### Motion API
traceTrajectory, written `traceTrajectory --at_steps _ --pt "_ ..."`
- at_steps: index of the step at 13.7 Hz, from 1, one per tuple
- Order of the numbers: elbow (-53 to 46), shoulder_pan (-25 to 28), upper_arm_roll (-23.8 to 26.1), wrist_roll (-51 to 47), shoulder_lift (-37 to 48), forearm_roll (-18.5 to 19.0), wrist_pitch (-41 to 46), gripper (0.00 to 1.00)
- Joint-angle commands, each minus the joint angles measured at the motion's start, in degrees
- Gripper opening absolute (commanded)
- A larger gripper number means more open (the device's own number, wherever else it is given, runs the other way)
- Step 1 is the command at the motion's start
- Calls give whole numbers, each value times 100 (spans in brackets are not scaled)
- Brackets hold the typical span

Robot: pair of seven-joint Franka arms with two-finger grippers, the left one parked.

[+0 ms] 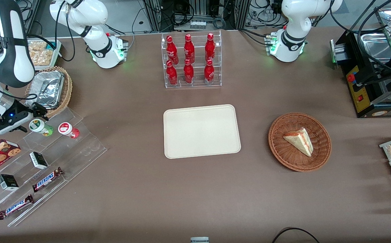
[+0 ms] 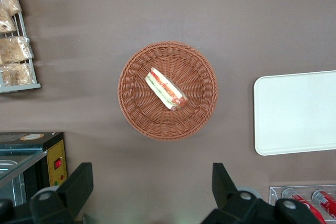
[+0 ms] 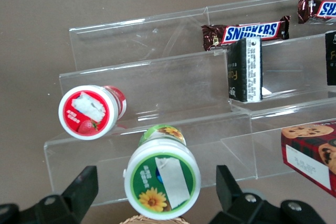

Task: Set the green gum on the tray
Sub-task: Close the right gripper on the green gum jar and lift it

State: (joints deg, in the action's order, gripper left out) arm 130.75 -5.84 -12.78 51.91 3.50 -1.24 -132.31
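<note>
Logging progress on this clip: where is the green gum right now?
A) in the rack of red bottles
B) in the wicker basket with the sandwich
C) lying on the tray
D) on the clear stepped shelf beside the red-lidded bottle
D: the green gum stands on the clear stepped shelf beside the red-lidded bottle, the open pincer poised around it; the tray holds nothing.

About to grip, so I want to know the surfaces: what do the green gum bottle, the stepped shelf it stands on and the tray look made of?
Green gum: likely smooth plastic, glossy white lid rim.
Stepped shelf: clear acrylic by its see-through, reflective look.
Tray: matte cream, probably plastic.
The gripper hangs open around the gum.
</note>
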Motion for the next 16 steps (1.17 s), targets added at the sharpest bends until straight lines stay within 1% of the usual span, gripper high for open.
traceTrajectory --at_steps 1,4,5,6,7,8,9,12,13,15,16 --pt "65 -23 -22 83 -33 1 -190 100" --pt "65 -23 -31 83 -68 -8 -190 100" --pt "65 -23 -31 83 -95 1 -199 97" --pt "56 -23 -31 83 -95 1 -199 76" --pt "56 -23 -31 83 -104 1 -190 39" --pt "47 -14 -31 65 -104 1 -173 10" --pt "21 -14 -31 57 -104 1 -164 0" --pt "-154 38 -14 4 -34 1 81 0" --pt "-346 56 4 -5 -25 1 334 0" --pt "-986 135 74 -92 -25 -8 1202 0" --pt "-1320 257 100 -302 -33 -8 1642 0"
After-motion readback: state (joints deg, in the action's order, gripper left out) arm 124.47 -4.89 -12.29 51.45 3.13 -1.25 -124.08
